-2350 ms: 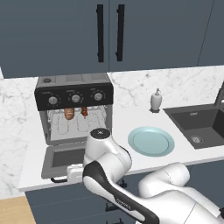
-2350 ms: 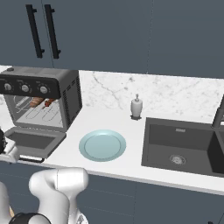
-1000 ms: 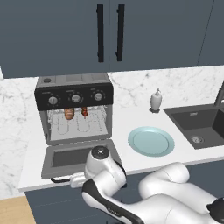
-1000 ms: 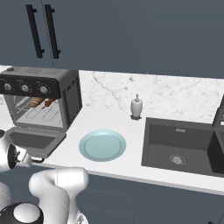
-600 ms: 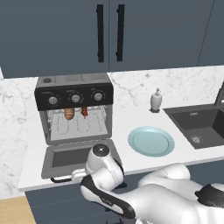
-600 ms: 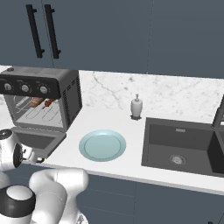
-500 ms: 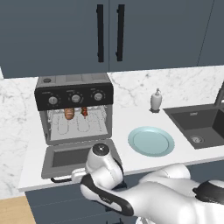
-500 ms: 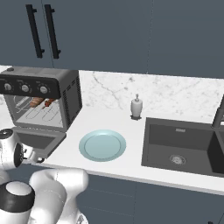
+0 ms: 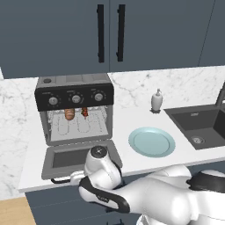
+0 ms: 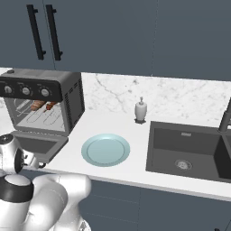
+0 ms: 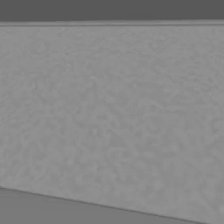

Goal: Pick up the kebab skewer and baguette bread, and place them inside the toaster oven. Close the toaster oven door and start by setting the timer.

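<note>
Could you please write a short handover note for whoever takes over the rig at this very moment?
Gripper: open and holding nothing; the arm is bent low in front of the counter edge, by the dropped door.
Things: the baguette bread and the kebab skewer lie side by side on the rack inside the toaster oven. The toaster oven door hangs fully open and flat.
Done: both foods are loaded.
Left: lift the door shut by its black handle, then turn the timer knob on the black panel. Which of the three knobs is the timer cannot be read.
Nearby: a blue plate and a soap dispenser.
</note>
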### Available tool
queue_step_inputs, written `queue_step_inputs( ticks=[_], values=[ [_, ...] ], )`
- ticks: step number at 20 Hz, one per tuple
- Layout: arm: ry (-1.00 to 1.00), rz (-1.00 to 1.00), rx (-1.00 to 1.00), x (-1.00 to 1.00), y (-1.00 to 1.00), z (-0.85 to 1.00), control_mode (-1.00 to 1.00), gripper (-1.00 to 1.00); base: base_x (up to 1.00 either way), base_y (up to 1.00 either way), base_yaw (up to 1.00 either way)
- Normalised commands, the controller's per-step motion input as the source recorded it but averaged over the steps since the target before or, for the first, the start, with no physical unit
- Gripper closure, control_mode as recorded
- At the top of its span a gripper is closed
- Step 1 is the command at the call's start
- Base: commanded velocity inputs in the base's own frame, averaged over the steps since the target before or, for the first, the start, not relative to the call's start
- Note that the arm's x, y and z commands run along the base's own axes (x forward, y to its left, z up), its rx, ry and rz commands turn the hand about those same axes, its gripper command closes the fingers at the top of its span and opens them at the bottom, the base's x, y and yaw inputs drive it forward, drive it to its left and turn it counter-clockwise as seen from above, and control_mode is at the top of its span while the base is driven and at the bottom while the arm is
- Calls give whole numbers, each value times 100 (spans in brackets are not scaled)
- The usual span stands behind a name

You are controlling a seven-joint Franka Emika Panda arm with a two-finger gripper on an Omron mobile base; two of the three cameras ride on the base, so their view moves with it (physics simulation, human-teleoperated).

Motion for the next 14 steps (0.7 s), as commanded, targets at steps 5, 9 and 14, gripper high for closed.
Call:
queue_step_inputs(
  ticks=[5, 9, 14],
  values=[
    [-2, 0, 0, 11, 2, -19, -100, -100, 0, 0, 0],
    [-5, 0, 0, 13, 0, -13, -100, -100, 0, 0, 0],
    [-14, 1, 0, 22, 0, 3, -100, -100, 0, 0, 0]
  ],
)
